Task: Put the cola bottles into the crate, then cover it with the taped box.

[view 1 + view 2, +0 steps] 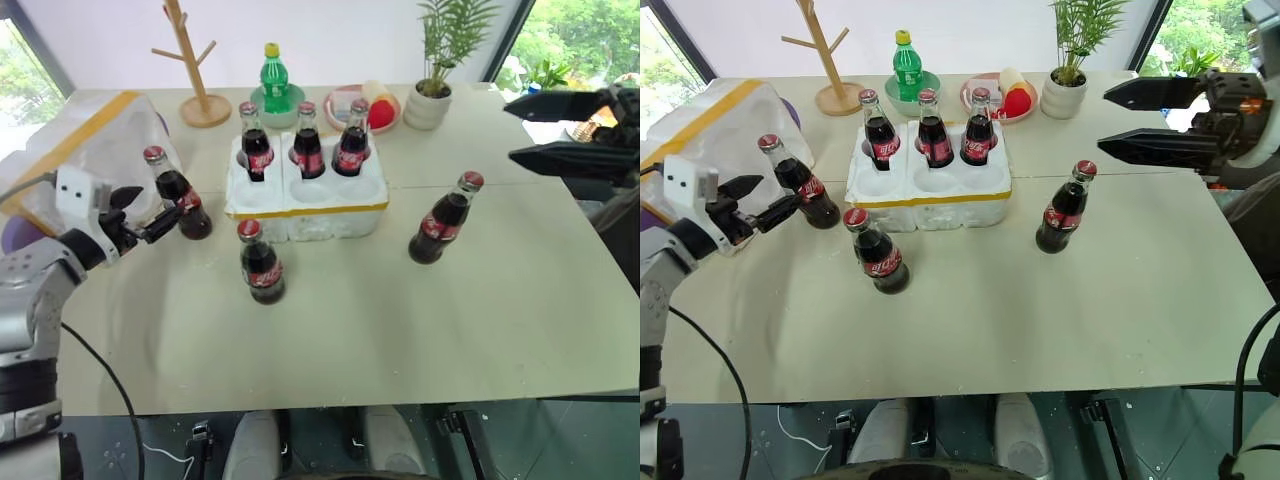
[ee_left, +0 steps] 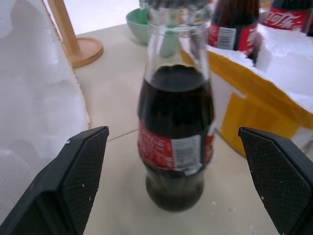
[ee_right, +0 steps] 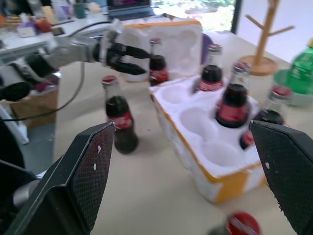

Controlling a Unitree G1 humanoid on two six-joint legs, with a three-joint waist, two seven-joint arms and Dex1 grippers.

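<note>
The crate (image 1: 330, 205), a low white foam tray with a yellow strip, sits mid-table. Three cola bottles (image 1: 308, 145) stand in its back wells. Three more stand loose on the table: one at the left (image 1: 180, 200), one in front of the crate (image 1: 262, 265), and one at the right (image 1: 443, 220). The taped box (image 1: 95, 145) lies at the far left. My left gripper (image 1: 158, 206) is open and level. Its fingers (image 2: 83, 171) reach either side of the left bottle (image 2: 176, 142) without touching it. My right gripper (image 1: 508, 131) hangs open, high over the table's right side.
Along the far edge stand a wooden mug tree (image 1: 195, 75), a green bottle with a yellow cap in a green bowl (image 1: 273, 78), a plate of food (image 1: 372, 105) and a potted plant (image 1: 432, 95). The table's near edge runs across the front.
</note>
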